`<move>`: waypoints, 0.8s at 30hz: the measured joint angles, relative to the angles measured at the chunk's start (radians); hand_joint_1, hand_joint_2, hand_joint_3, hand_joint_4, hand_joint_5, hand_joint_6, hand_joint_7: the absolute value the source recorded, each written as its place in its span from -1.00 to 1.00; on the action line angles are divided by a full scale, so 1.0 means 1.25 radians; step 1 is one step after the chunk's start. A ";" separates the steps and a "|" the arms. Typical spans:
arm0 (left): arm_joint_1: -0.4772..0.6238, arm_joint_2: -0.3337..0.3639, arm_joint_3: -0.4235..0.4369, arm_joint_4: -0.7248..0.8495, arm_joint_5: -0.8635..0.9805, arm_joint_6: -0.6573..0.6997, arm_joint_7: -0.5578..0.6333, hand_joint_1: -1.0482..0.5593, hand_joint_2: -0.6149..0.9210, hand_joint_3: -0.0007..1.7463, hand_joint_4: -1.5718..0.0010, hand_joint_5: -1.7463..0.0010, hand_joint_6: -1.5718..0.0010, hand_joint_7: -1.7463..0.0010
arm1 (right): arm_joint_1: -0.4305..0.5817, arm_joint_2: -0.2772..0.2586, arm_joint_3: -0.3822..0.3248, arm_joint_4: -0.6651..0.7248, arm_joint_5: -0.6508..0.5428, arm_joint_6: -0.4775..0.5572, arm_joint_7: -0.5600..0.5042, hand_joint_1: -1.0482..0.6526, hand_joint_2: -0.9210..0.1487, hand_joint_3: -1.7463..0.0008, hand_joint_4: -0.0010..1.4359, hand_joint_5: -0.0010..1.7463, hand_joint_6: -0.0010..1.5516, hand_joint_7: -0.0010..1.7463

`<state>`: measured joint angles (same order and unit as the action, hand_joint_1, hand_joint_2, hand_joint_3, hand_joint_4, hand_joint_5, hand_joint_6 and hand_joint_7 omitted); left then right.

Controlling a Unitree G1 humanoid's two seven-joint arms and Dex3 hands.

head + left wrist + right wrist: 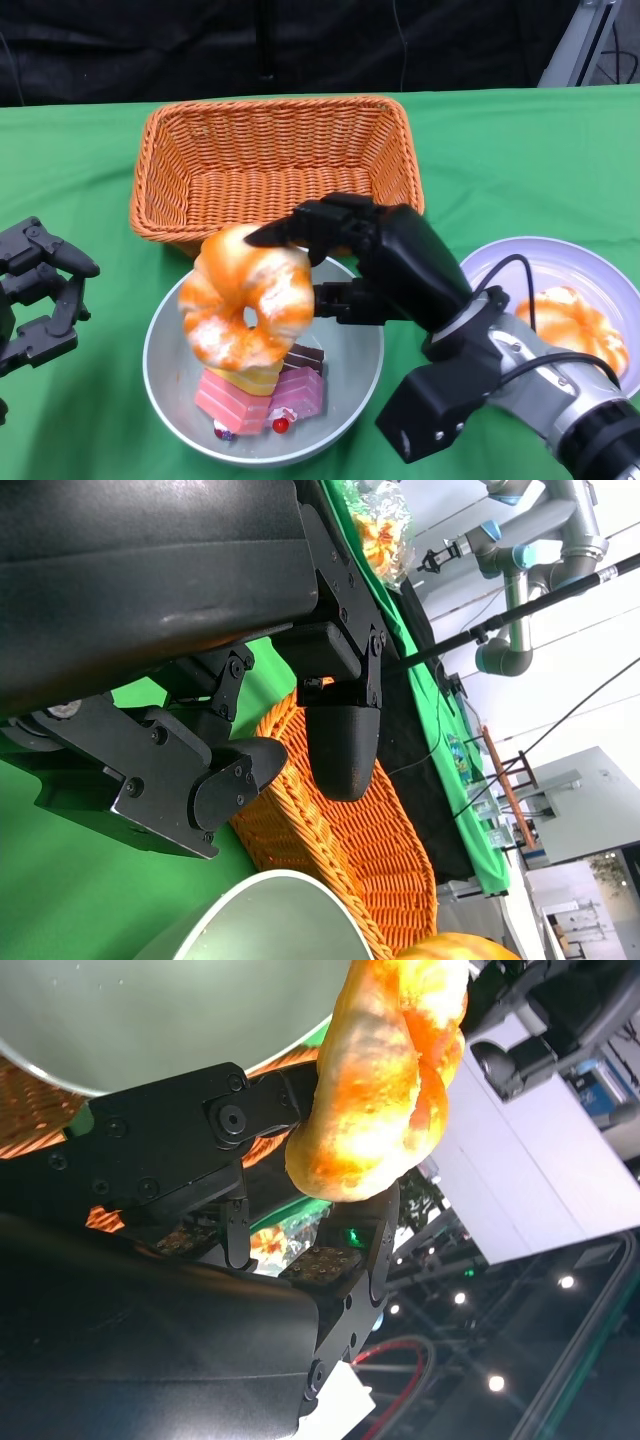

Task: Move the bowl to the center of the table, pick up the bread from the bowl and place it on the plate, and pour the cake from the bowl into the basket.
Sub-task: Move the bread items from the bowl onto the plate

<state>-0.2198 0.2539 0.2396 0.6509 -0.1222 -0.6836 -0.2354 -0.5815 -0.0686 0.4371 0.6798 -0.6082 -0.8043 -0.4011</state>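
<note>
My right hand [375, 260] pinches an orange-glazed ring of bread [245, 305] and holds it just above the grey bowl [170, 375]. The right wrist view shows that bread [385, 1080] gripped between the black fingers [220, 1125]. In the bowl lie pink and yellow cake pieces [260, 392] with a chocolate bit. A second orange bread [575, 320] sits on the light purple plate [520, 262] at the right. The empty wicker basket [275, 160] stands behind the bowl. My left hand [38, 295] hovers left of the bowl, empty, fingers apart; the left wrist view shows its fingers [340, 745] near the basket [350, 850].
Green cloth [520, 160] covers the table. A black curtain hangs behind the far edge. The right forearm [520, 385] lies across the gap between bowl and plate.
</note>
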 measured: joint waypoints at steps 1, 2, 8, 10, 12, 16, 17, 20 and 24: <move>-0.001 0.000 0.000 0.002 -0.001 0.000 0.000 0.37 0.70 0.11 0.00 -0.89 0.08 -0.58 | 0.008 -0.005 -0.005 -0.019 0.010 0.002 0.013 -0.01 -1.00 0.94 -0.12 0.49 -0.03 -0.01; -0.002 0.000 0.000 0.004 -0.002 0.000 -0.001 0.37 0.70 0.11 0.00 -0.89 0.08 -0.58 | 0.017 -0.009 -0.012 -0.036 0.017 0.004 0.024 -0.01 -1.00 0.94 -0.11 0.47 -0.02 -0.03; -0.003 0.001 0.000 0.007 -0.004 0.000 -0.003 0.37 0.69 0.11 0.01 -0.90 0.09 -0.59 | 0.065 -0.042 -0.063 -0.097 0.055 0.010 0.067 0.01 -1.00 0.95 -0.07 0.41 0.04 -0.12; -0.004 0.001 0.000 0.008 -0.004 0.000 -0.003 0.37 0.69 0.11 0.01 -0.91 0.09 -0.60 | 0.075 -0.048 -0.073 -0.114 0.063 0.013 0.081 0.00 -1.00 0.94 -0.07 0.41 0.04 -0.12; -0.006 0.001 0.000 0.008 -0.003 0.000 -0.003 0.36 0.68 0.12 0.02 -0.91 0.10 -0.60 | 0.092 -0.054 -0.093 -0.135 0.079 0.014 0.094 0.00 -1.00 0.92 -0.06 0.42 0.05 -0.13; -0.007 0.003 0.000 0.011 -0.003 -0.001 -0.003 0.38 0.68 0.13 0.03 -0.93 0.10 -0.62 | 0.128 -0.080 -0.143 -0.180 0.114 0.016 0.108 0.01 -1.00 0.90 -0.05 0.43 0.07 -0.14; -0.007 0.003 0.000 0.012 -0.003 -0.001 -0.003 0.37 0.67 0.13 0.03 -0.93 0.11 -0.62 | 0.135 -0.082 -0.154 -0.188 0.122 0.016 0.112 0.02 -1.00 0.89 -0.05 0.44 0.08 -0.14; -0.008 0.003 0.000 0.015 -0.003 -0.002 -0.003 0.37 0.66 0.14 0.02 -0.92 0.10 -0.62 | 0.156 -0.093 -0.176 -0.212 0.134 0.016 0.121 0.01 -1.00 0.88 -0.08 0.48 0.07 -0.13; -0.011 0.003 0.000 0.016 -0.003 -0.002 -0.003 0.37 0.66 0.16 0.01 -0.92 0.10 -0.61 | 0.171 -0.108 -0.201 -0.218 0.135 0.017 0.121 0.01 -0.99 0.89 -0.07 0.51 0.09 -0.11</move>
<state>-0.2338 0.2582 0.2394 0.6713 -0.1260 -0.6861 -0.2386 -0.3679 -0.2040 0.1853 0.4079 -0.4400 -0.7828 -0.2496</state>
